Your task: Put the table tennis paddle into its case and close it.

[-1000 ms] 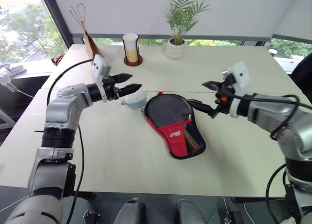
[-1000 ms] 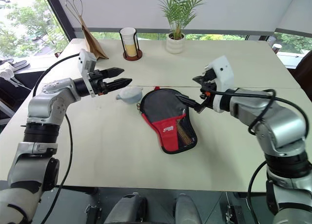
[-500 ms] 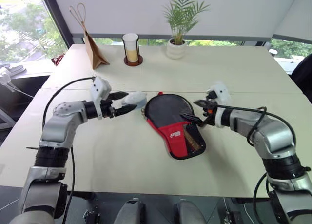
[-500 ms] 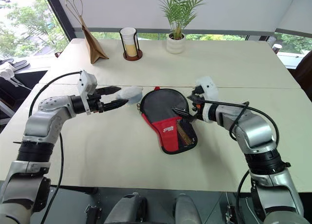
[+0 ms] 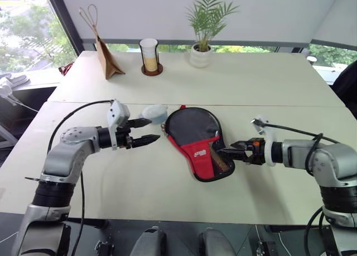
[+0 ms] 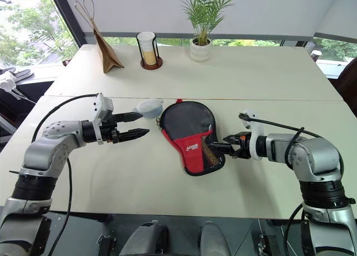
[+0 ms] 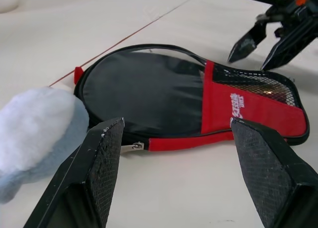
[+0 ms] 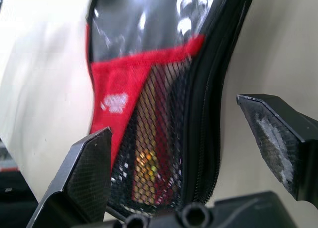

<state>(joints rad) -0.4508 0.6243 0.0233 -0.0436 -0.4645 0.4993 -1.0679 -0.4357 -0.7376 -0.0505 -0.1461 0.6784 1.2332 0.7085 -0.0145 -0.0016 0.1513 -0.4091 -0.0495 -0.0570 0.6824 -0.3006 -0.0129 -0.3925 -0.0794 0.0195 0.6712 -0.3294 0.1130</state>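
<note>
Lying between both spread jaws, the case (image 5: 199, 144), left gripper (image 5: 149, 131), right gripper (image 5: 226, 151)

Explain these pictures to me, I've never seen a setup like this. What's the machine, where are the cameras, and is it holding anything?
This is a humanoid robot with two arms, each ending in a gripper of two black fingers. Two pictures come from cameras in its head, looking down over a pale table. The other two come from cameras on its wrists, looking along the fingers.

On the table lies a black and red paddle case with a mesh pocket and a fluffy ball at its round end. At the far side stand a paper bag, a cup and a potted plant.

The left gripper sits beside the ball, the right gripper at the case's narrow end. Both are open and hold nothing.
</note>
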